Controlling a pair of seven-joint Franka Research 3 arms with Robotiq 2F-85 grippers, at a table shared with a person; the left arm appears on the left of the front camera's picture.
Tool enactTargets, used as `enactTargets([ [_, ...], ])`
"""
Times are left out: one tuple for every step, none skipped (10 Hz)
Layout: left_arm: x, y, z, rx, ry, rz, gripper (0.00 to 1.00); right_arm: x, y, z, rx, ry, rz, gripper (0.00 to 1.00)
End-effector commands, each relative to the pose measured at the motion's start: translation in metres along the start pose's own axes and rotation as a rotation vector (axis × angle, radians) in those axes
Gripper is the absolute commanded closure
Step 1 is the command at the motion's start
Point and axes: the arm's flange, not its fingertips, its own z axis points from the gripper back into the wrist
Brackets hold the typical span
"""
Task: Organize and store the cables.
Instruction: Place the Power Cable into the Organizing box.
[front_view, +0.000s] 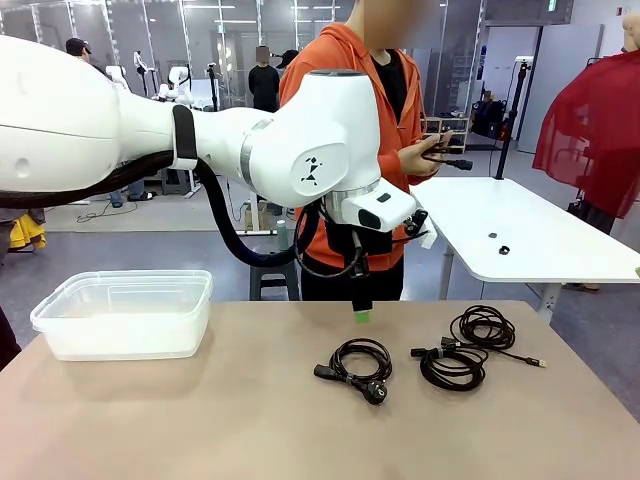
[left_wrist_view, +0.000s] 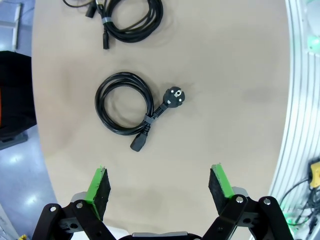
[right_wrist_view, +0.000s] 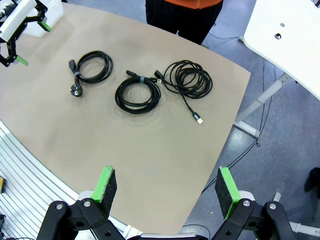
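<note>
Left hand (left_wrist_view: 160, 186) wide apart, empty, hangs over tan counter (left_wrist_view: 225, 75) near coiled black power cable with round plug (left_wrist_view: 125, 110); right hand (right_wrist_view: 167, 187) wide, empty.

Bright, even light came from ceiling strips (front_view: 210, 8) well beyond the table (front_view: 200, 420). The cables (front_view: 362, 358) on the table cast only faint, soft shadows, and its matte top looked evenly lit. Wrist pictures bowed the table's edge into a curve; things on it looked sharp.
</note>
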Motion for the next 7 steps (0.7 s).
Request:
enactTargets([
  [-0.01,0.004,-0.013,-0.01,0.0,-0.055,0.0,-0.001,-0.001,0.0,0.006,-0.004,0.001,0.0],
  [-0.014,0.004,-0.022,-0.015,-0.002,-0.082,0.0,-0.001,-0.001,0.0,0.006,-0.004,0.001,0.0],
  [-0.018,0.006,-0.029,-0.011,-0.013,-0.1,0.0,-0.001,-0.001,0.0,0.006,-0.004,0.001,0.0],
  [-0.021,0.009,-0.035,0.0,-0.016,-0.119,0.0,-0.001,-0.001,0.0,0.006,-0.004,0.001,0.0],
  [-0.024,0.013,-0.042,-0.004,-0.01,-0.11,0.0,-0.001,-0.001,0.0,0.006,-0.004,0.001,0.0],
  [-0.027,0.015,-0.05,-0.007,0.003,-0.097,0.0,-0.001,-0.001,0.0,0.006,-0.004,0.001,0.0],
  [-0.029,0.016,-0.054,-0.003,0.012,-0.091,0.0,-0.001,-0.001,0.0,0.006,-0.004,0.001,0.0],
])
